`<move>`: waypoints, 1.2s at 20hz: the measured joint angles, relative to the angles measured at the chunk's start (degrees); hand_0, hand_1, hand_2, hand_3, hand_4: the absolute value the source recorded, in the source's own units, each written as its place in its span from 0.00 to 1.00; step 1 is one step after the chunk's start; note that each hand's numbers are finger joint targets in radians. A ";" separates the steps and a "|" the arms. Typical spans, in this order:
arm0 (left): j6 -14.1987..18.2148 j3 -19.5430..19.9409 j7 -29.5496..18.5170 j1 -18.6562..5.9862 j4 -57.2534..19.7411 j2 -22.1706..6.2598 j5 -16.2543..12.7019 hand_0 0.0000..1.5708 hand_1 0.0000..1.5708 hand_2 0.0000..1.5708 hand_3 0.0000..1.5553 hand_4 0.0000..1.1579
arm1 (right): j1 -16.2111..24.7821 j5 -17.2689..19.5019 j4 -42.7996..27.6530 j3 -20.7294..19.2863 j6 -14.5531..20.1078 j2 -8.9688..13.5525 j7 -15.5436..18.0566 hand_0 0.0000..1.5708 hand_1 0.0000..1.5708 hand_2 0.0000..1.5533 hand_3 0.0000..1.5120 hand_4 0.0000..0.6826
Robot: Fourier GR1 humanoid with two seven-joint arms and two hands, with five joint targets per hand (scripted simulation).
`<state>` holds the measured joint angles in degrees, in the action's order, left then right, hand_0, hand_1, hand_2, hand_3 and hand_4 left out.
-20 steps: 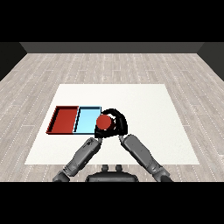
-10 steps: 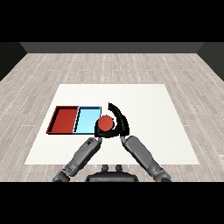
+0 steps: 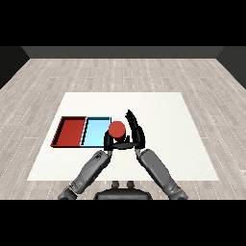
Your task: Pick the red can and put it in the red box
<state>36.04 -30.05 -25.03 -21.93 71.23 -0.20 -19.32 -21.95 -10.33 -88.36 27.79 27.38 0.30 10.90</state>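
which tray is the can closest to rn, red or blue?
The light blue tray: the red can sits at its right edge, between the hands. The red tray lies further left, on the blue tray's far side.

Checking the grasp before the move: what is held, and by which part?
The red can, between the left hand and the open right hand, by its sides.

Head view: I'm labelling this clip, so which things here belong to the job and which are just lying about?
Belongs to the job:
red can
red tray
right hand, beside the can with straight fingers
left hand, close under the can

Just lying about:
light blue tray
white table
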 measured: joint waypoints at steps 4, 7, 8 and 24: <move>-0.42 1.86 0.33 0.16 0.17 -0.06 0.96 1.00 1.00 0.99 0.94 0.98 | 3.00 -0.23 -3.98 -1.73 -2.54 0.26 -0.58 0.00 0.00 0.00 0.00 0.00; -1.04 2.93 -0.57 0.33 -0.50 0.02 1.53 1.00 1.00 0.99 0.94 0.97 | 5.64 0.08 -8.67 -3.20 -4.00 2.08 -1.39 0.00 0.00 0.00 0.00 0.00; -0.34 3.25 0.89 -0.43 0.14 -0.12 2.19 1.00 1.00 1.00 0.95 0.97 | 6.92 -0.50 -9.56 -3.93 -4.89 2.59 -0.61 0.00 0.00 0.00 0.00 0.00; -4.76 17.21 9.87 1.19 4.75 -18.37 4.52 1.00 1.00 1.00 0.96 0.99 | 24.35 -9.24 -19.59 -17.15 -15.02 11.92 1.72 0.00 0.00 0.00 0.00 0.00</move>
<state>31.28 -12.84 -15.16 -20.73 75.98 -18.57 -14.80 2.40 -19.57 -107.95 10.64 12.36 12.22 12.61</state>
